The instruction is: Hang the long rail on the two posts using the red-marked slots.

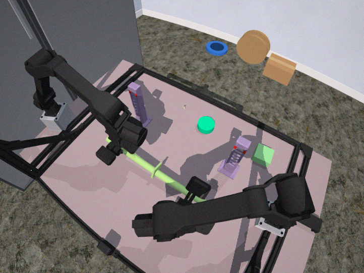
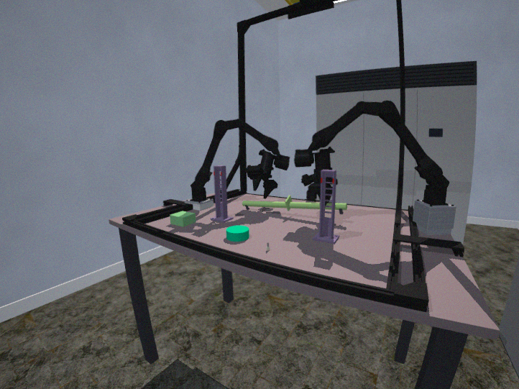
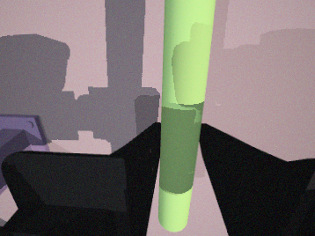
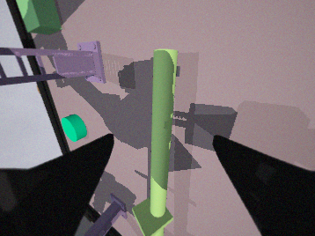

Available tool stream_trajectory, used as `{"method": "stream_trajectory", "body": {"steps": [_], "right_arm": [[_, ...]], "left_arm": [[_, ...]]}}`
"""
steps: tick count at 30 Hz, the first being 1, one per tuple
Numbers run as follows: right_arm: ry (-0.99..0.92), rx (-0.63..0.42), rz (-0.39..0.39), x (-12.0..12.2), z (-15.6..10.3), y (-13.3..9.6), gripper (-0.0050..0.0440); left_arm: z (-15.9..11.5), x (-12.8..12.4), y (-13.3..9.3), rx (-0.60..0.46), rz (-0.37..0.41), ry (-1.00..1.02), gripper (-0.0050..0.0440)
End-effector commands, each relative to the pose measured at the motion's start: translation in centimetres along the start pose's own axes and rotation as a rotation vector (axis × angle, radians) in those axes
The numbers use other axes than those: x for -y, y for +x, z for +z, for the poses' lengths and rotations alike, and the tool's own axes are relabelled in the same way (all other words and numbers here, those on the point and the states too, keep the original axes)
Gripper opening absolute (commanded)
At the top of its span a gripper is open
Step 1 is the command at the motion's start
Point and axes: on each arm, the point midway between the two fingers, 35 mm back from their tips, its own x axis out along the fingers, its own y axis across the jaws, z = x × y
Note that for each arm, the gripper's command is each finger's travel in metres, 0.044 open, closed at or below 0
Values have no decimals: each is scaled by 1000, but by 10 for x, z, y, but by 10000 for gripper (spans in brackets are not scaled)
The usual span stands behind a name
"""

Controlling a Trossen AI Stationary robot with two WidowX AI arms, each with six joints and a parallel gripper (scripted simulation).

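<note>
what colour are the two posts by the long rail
Light purple with red marks; clearest in the top view.

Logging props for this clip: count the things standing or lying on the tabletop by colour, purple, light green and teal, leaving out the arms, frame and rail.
Purple: 2, the posts
Light green: 1, the block
Teal: 1, the disc
Total: 4
</note>
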Motion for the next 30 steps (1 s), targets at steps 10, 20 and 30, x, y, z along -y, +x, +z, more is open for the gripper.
{"method": "stream_trajectory", "body": {"steps": [10,20,30], "right_arm": [[14,61,-198,-11,1,14,200],[17,62,-387,-20,0,23,160],[12,4,-573,-31,-3,28,160]], "left_arm": [[0,0,0,0,4,-3,0],[0,0,0,0,4,-3,0],[0,0,0,-1,4,-3,0]]}}
